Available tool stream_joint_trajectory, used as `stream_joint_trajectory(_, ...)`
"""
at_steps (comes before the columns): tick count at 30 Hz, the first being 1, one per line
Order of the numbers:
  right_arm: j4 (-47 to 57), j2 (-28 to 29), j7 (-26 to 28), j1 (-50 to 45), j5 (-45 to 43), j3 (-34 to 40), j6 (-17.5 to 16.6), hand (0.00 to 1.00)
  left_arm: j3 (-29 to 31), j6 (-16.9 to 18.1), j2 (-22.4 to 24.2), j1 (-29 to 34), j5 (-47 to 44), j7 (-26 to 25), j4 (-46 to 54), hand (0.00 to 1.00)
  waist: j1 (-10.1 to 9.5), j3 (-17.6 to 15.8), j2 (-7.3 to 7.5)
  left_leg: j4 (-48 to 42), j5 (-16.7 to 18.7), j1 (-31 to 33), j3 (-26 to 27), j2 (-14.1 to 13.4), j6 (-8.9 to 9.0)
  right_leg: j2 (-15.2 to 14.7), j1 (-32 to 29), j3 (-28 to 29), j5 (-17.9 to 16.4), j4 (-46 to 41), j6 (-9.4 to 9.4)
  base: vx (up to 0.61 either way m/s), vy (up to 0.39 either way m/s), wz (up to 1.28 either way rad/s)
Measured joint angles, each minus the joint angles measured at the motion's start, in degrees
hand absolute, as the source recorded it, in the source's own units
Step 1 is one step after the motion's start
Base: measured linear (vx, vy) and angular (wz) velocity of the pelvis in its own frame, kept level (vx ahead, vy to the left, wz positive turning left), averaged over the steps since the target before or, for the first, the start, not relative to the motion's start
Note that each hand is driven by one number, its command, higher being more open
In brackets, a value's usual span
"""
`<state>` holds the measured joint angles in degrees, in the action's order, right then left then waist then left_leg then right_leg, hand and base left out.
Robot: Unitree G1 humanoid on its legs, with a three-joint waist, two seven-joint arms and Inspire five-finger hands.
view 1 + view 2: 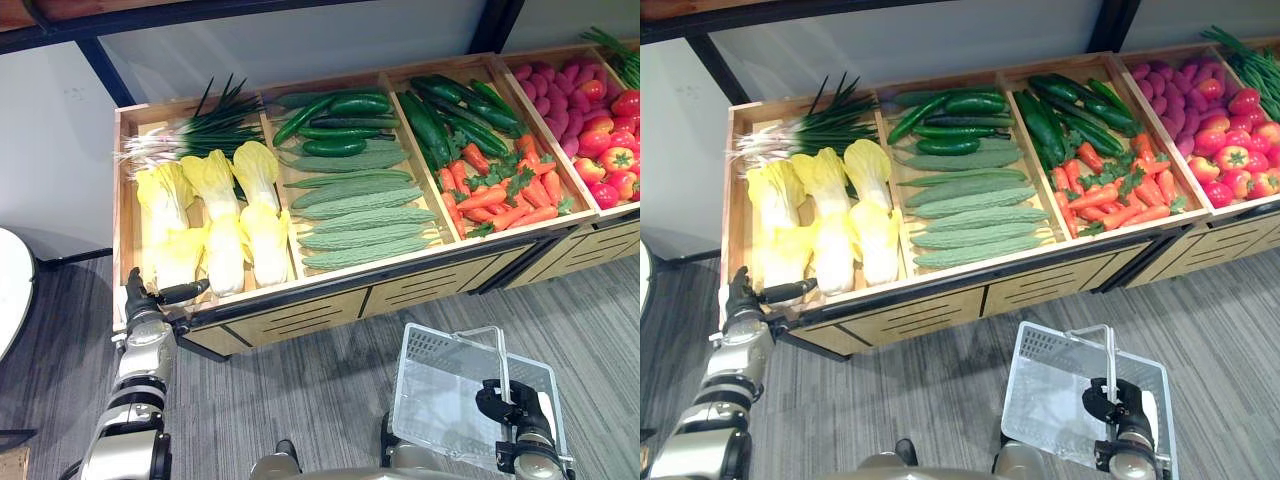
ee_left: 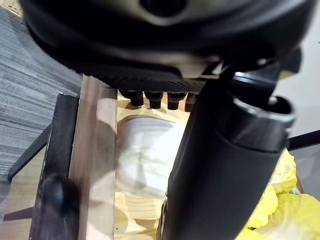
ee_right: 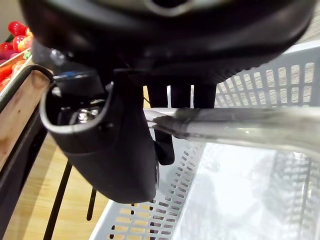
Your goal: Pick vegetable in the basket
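- A wooden produce stand (image 1: 300, 318) has four compartments side by side and rests on a grey striped floor (image 1: 330, 385).
- The leftmost compartment holds yellow-green cabbages (image 1: 225, 225) in front, with green onions (image 1: 215, 125) laid across the back.
- The next compartment holds pale ridged gourds (image 1: 360, 215) in front and dark cucumbers (image 1: 335, 125) behind them.
- The third compartment holds carrots (image 1: 500, 190) in front and more dark cucumbers behind.
- The rightmost compartment holds red tomatoes (image 1: 610, 150) and pink-purple roots (image 1: 550, 95).
- The left hand (image 1: 145, 300) is at the stand's front left corner, just in front of the nearest cabbage (image 2: 145, 160).
- Its fingers (image 2: 150, 99) reach loosely over the wooden rim towards that cabbage's pale base, and the thumb (image 1: 185, 291) sticks out along the rim.
- The left hand grips nothing. I cannot tell whether the fingers touch the cabbage.
- The right hand (image 1: 510, 405) is low in front of the stand, below the carrot compartment.
- Its fingers and thumb are curled round the metal handle (image 3: 240, 127) of a white mesh basket (image 1: 435, 345).
- The basket hangs from the right hand above the floor, well apart from the cabbages.
- All the vegetables lie in the stand's compartments.
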<state>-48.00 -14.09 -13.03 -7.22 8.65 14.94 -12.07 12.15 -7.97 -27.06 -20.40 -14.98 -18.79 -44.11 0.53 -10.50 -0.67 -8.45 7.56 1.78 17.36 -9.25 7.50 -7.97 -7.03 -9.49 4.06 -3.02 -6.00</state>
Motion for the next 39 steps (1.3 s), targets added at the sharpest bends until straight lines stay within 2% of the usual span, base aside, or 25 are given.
stream_joint_trajectory(4,0.0,0.0,-0.2,0.2,-0.3,-0.9,0.0,0.00,0.3,-0.6,-2.4,-1.5,1.1,-0.2,-3.0,0.00,-0.13,-0.1,0.05,-0.8,0.1,0.9,1.1,-0.3,-0.10,0.1,-0.8,0.3,0.2,0.0,0.02,-0.01,-0.010,-0.05)
stream_joint_trajectory(8,0.1,0.0,-0.2,0.5,-0.3,-1.0,0.0,0.00,0.6,-1.0,-2.6,-3.4,1.0,0.8,-5.2,0.00,-0.31,-0.3,0.03,-1.1,0.1,0.9,1.7,-0.4,-0.08,0.0,-0.9,0.3,0.2,0.1,-0.04,0.02,-0.002,0.00)
stream_joint_trajectory(19,0.1,-1.1,-0.2,1.4,-0.3,-2.9,-0.5,0.00,1.7,-0.8,-2.9,-3.7,0.3,1.7,-6.2,0.00,-0.24,-1.1,0.00,-1.0,0.0,0.3,2.8,-0.4,-0.08,0.0,-0.7,0.8,0.9,0.8,-0.26,0.00,-0.003,-0.02)
stream_joint_trajectory(26,-0.1,-1.4,-0.2,1.2,-0.2,-2.9,-0.5,0.00,2.0,0.2,-2.7,-3.7,-3.6,0.3,-7.4,0.00,0.17,-1.1,0.00,-0.7,-0.1,-0.8,3.4,-0.3,-0.04,0.1,0.9,0.9,2.2,2.8,-0.28,-0.03,-0.008,-0.04)
stream_joint_trajectory(31,-0.1,-1.3,-0.2,0.7,-0.2,-2.8,-0.5,0.00,2.1,2.9,-0.7,-3.0,-9.9,-4.6,-4.7,0.00,0.49,-1.1,0.07,0.1,-0.9,-1.0,2.6,0.0,-0.17,0.1,1.5,0.4,2.9,3.9,-0.11,-0.03,-0.017,0.05)
stream_joint_trajectory(34,-0.1,-0.9,-0.9,0.0,-0.2,-2.6,-0.5,0.00,2.0,5.3,2.9,0.6,-12.7,-8.9,2.8,0.00,0.53,-1.0,0.17,1.1,-1.6,-1.6,2.0,0.1,-0.24,0.1,2.4,-0.2,3.0,4.3,-0.08,-0.02,-0.023,0.11)
stream_joint_trajectory(39,-0.2,2.0,-1.3,-0.5,0.1,-0.7,-0.5,0.00,2.0,9.6,8.9,6.2,-12.7,-16.5,14.1,0.00,0.85,-0.3,1.27,3.0,-3.1,-2.4,0.4,0.5,-0.62,0.2,3.3,-1.5,3.0,4.5,-0.06,-0.03,-0.021,0.14)
